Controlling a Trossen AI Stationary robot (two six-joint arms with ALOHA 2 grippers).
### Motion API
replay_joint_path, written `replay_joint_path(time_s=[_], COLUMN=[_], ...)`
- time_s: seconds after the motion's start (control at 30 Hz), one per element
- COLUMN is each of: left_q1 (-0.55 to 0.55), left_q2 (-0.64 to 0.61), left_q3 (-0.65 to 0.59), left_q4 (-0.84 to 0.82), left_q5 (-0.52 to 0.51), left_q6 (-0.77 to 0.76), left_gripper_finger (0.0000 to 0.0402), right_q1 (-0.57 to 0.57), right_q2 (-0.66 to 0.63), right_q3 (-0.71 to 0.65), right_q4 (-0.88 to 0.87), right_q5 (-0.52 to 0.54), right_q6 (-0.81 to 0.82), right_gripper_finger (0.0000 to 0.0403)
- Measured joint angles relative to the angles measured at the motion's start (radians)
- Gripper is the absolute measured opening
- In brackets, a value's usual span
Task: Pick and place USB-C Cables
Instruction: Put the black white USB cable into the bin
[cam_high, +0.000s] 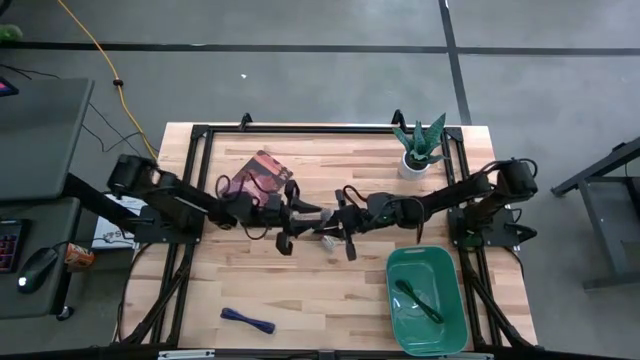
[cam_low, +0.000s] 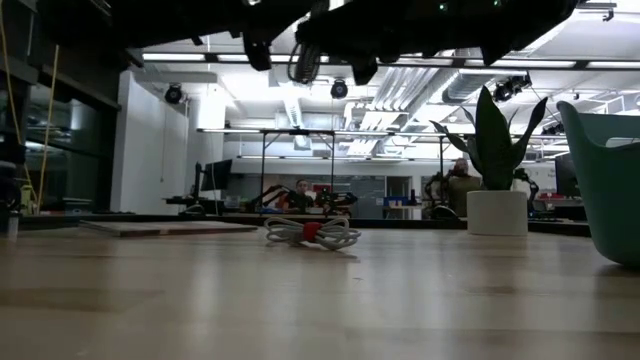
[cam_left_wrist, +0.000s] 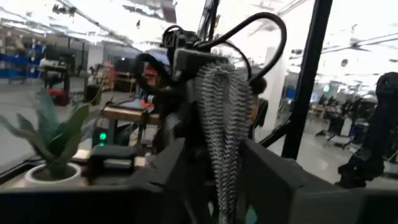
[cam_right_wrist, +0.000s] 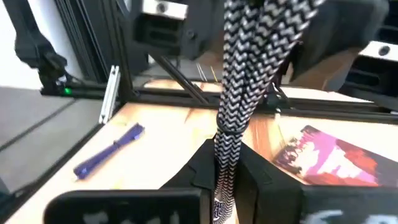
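The silver-grey braided cable bundle (cam_left_wrist: 222, 118) (cam_right_wrist: 239, 93) hangs in the air over the table's middle, between both grippers. My left gripper (cam_high: 305, 214) and my right gripper (cam_high: 345, 222) face each other, and only the right one is shut on it. The white-and-red cable (cam_low: 310, 233) lies flat on the wood just below them (cam_high: 330, 242). The dark blue cable (cam_high: 247, 320) (cam_right_wrist: 109, 152) lies near the table's near edge. The green cable (cam_high: 418, 298) lies inside the green bin. My left gripper (cam_left_wrist: 221, 186) is opening, with the silver-grey cable between its two fingers at the bundle's near end (cam_left_wrist: 219, 168). It comes in level from the table's left. The bundle runs on toward the right gripper, clear of the table. My right gripper (cam_right_wrist: 225, 180) pinches the other end of the braided bundle (cam_right_wrist: 225, 155) between its two fingers. It comes in level from the table's right. The bundle stretches away to the left gripper and is lifted clear of the wood.
A green bin (cam_high: 452, 300) stands at the near right. A potted plant (cam_high: 420, 150) stands at the far right. A brown-red booklet (cam_high: 258, 178) (cam_right_wrist: 336, 158) lies left of centre toward the far side. A black frame runs round the table's edges. Bare wood lies near the middle's near side.
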Motion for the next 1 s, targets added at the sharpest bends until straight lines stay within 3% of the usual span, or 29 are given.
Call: replay_joint_path(time_s=[0.23,0.5,1.0], left_q1=[0.011,0.020,0.018], left_q2=[-0.247,-0.451,-0.481], left_q3=[-0.070,-0.106,-0.106], left_q4=[-0.258,-0.503,-0.550], left_q5=[-0.008,-0.034,-0.033], left_q6=[0.034,0.037,0.024], left_gripper_finger=[0.0203,0.0212,0.0209], right_q1=[0.009,0.010,0.028], right_q2=[-0.138,-0.274,-0.341], right_q3=[-0.026,-0.125,-0.161], right_q4=[-0.210,-0.241,-0.266], right_q5=[0.086,0.177,0.208], right_q6=[-0.060,-0.050,-0.032], right_gripper_finger=[0.0008,0.0005,0.0003])
